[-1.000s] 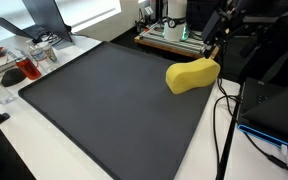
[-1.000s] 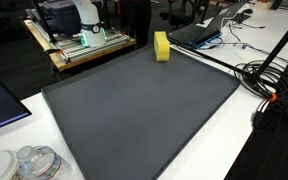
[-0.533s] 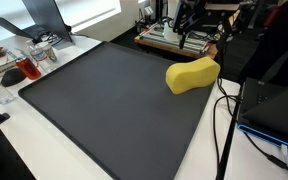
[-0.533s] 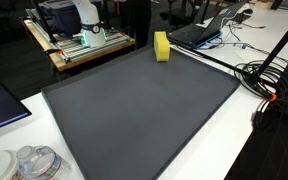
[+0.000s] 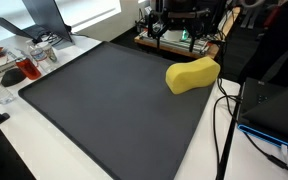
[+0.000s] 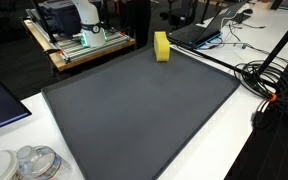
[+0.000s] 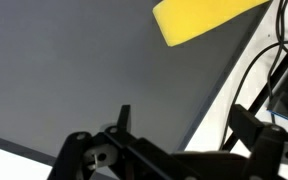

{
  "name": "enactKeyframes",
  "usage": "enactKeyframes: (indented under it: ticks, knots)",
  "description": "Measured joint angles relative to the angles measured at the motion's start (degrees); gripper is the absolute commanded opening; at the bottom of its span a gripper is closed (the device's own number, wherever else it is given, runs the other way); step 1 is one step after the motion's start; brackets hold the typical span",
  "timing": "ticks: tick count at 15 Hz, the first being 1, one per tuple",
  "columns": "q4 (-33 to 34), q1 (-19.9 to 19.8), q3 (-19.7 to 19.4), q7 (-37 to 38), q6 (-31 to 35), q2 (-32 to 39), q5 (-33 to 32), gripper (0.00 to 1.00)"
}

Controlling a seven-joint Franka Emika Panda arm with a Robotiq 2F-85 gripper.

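Gripper is hanging with its jaws spread wide and nothing between them. It's sitting high over the mat and not touching anything. In an exterior view it's only showing at the top of the frame, in front of the wooden rack.

Nearest thing is the yellow sponge. It's lying on the mat close to the corner by the cables, apart from the gripper. In the wrist view it's sitting at the top of the picture, so it's ahead of the fingers, not under them. It's resting on its own weight (soft foam, by the look of it).

Around it:
- Black cables are running along the white table just off the mat edge beside the sponge. My read is they're the closest snag.
- A dark laptop is sitting right behind the sponge.
- The rack of lab gear is standing past the far mat edge.
- Clear plastic containers are sitting off the opposite corner, well apart.

Nothing is lying on the mat between the gripper and the sponge.
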Motion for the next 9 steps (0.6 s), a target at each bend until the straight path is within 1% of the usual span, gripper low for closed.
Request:
enactKeyframes:
  ticks: [2,6,9]
  knots:
    - [-1.35,-0.39,-0.15,-0.37,0.92,-0.47,0.12,1.00]
    - [-1.60,-0.32,-0.06,-0.46,0.94,-0.62,0.19,1.00]
    - [-1.65,-1.05,-0.47,-3.70,0.96,-0.20,2.69,1.00]
